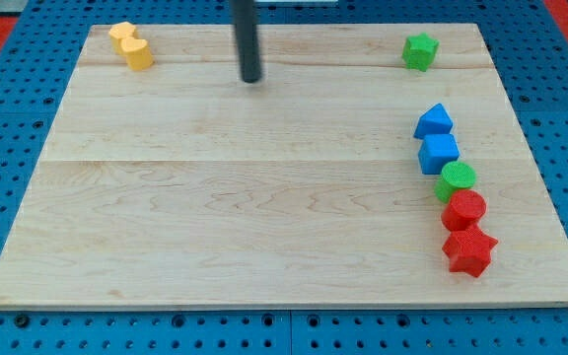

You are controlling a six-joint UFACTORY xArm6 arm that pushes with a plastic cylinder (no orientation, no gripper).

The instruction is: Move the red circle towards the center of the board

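Observation:
The red circle [463, 210] lies near the wooden board's [264, 197] right edge, in a column of blocks. It touches a green circle [456, 179] above it and a red star [468, 250] below it. My tip [252, 79] is at the board's top centre, far to the upper left of the red circle and touching no block.
A blue triangle-like block [433, 121] and a blue cube [439, 152] sit above the green circle. A green star-like block [420, 51] lies at the top right. Two yellow blocks [131, 45] touch each other at the top left.

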